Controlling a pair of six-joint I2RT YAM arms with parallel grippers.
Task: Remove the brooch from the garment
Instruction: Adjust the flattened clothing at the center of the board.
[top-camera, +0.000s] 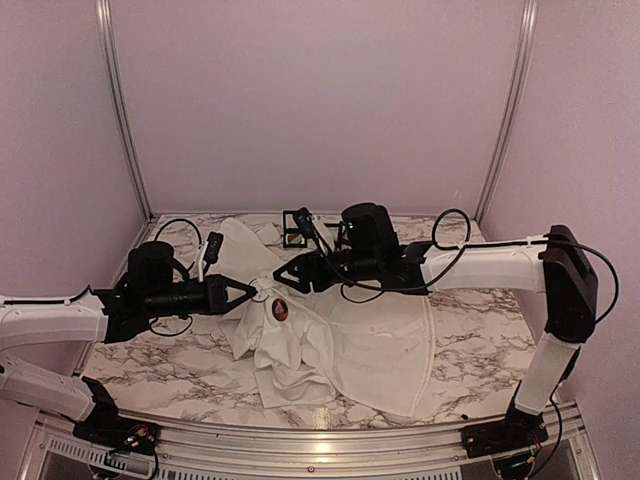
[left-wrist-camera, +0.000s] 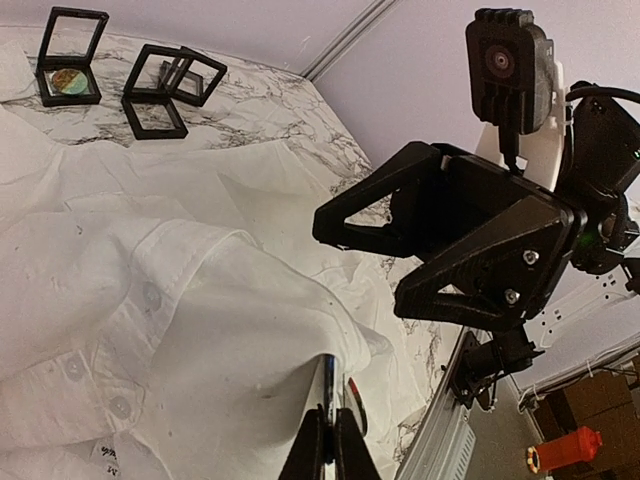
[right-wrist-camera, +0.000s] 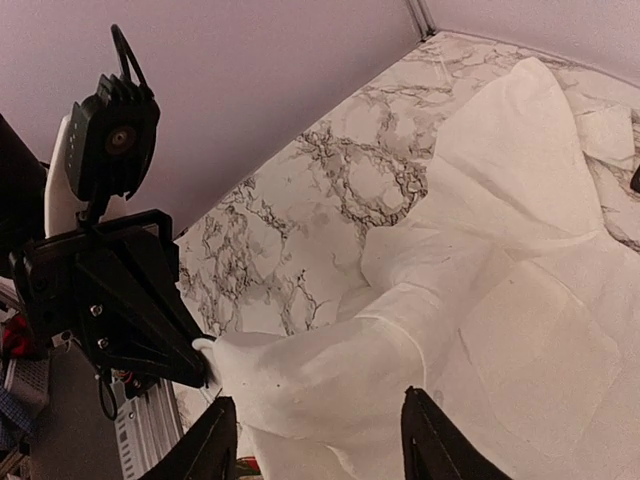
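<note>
From where I stand, the left gripper (top-camera: 254, 292) is clamped on a raised fold of the white shirt (top-camera: 370, 350), which sprawls across the middle of the desk. The brooch (top-camera: 279, 309) sits just beside that pinch. The right gripper (top-camera: 285, 275) hovers close, fingers spread and holding nothing. I'd worry the thin cloth slips free or lifts with the brooch and tears.

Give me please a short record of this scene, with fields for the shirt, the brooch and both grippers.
shirt: white, crumpled on the marble table
brooch: dark oval, on the shirt, close to both gripper tips
left gripper: shut on a shirt fold
right gripper: open, near that fold
display boxes: black frames, far side
</note>
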